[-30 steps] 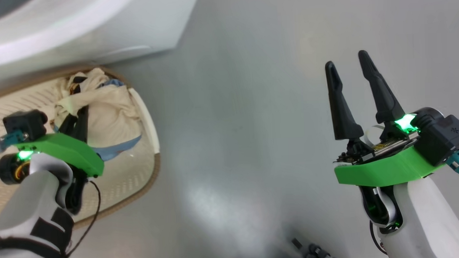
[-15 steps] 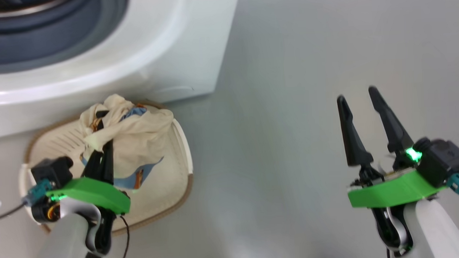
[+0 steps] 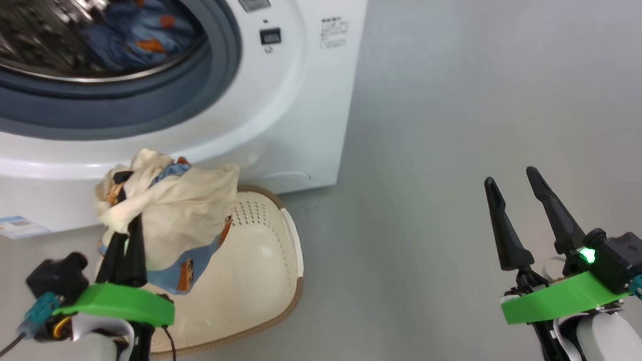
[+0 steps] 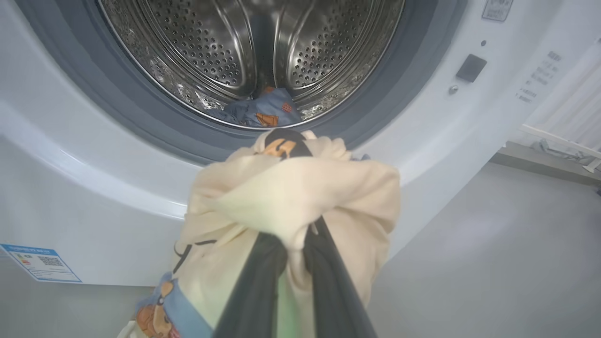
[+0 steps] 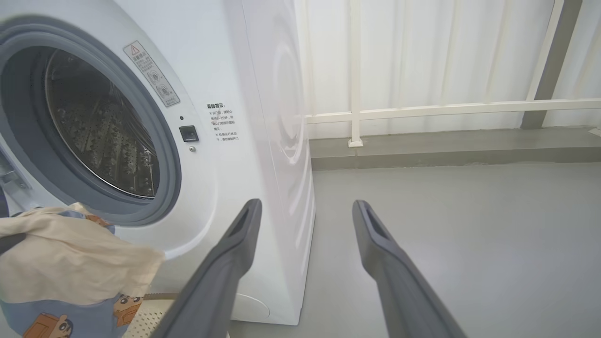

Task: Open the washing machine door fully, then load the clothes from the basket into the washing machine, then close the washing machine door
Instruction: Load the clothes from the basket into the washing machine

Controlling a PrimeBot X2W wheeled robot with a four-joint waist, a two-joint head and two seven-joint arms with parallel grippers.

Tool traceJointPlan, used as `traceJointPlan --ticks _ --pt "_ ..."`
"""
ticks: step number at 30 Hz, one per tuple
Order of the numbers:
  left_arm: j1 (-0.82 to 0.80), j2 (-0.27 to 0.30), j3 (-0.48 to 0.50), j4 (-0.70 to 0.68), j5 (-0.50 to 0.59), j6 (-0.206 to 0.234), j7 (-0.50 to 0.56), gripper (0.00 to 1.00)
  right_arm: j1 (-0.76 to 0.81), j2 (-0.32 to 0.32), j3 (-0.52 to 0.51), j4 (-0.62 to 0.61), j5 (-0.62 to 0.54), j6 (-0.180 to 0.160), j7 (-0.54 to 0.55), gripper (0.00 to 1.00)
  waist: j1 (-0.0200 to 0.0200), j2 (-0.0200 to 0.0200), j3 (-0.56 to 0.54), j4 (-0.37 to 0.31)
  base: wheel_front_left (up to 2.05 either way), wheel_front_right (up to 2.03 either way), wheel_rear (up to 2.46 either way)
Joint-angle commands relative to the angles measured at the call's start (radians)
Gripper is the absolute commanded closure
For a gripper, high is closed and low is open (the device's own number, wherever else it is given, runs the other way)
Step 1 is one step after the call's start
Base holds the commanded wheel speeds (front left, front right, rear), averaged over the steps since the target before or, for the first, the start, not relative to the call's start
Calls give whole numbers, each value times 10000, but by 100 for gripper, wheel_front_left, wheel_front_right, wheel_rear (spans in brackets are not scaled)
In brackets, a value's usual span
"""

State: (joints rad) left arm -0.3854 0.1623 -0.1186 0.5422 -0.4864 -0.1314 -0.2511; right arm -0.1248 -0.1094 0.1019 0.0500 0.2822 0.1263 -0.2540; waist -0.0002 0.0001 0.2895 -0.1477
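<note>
The washing machine (image 3: 291, 96) stands with its drum mouth uncovered; its door is out of view. A light blue garment with orange prints (image 4: 263, 110) lies inside the steel drum. My left gripper (image 3: 124, 227) is shut on the cream garment with blue-and-orange trim (image 3: 183, 206), which hangs bunched above the cream basket (image 3: 260, 268) just below the drum opening. In the left wrist view the fingers (image 4: 256, 286) pinch a fold of that cloth (image 4: 291, 197). My right gripper (image 3: 510, 176) stands open over bare floor, well to the right, with nothing between its fingers (image 5: 220, 263).
The basket sits on the grey floor (image 3: 457, 117) against the machine's front. A blue label sticker (image 3: 13, 226) is low on the machine. To the machine's right, a white railing (image 5: 422, 110) and a low kerb border open floor.
The head camera has tilted up, bringing the drum into view. My left gripper has lifted the cream garment out of the basket towards the opening. The right gripper stays open.
</note>
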Motion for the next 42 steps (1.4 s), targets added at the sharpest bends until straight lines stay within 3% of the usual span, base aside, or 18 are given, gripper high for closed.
traceJointPlan --ticks 1,11,24,42 --pt "182 148 471 -483 214 8 -106 100 160 -184 144 -205 101 44 -78 0 2 -1 -459 268 0 0 0" --pt "1136 7 1274 -2110 1472 8 -106 100 538 -277 -89 -229 125 44 -78 0 2 -1 -964 510 0 0 0" --pt "2362 -249 2120 -4093 2133 8 -107 100 1040 -340 -386 -317 129 44 -78 0 2 -1 -1215 936 0 0 0" --pt "2162 -404 2234 -4545 2176 8 -107 100 857 -243 -330 -390 112 44 -78 0 2 -1 -643 872 0 0 0"
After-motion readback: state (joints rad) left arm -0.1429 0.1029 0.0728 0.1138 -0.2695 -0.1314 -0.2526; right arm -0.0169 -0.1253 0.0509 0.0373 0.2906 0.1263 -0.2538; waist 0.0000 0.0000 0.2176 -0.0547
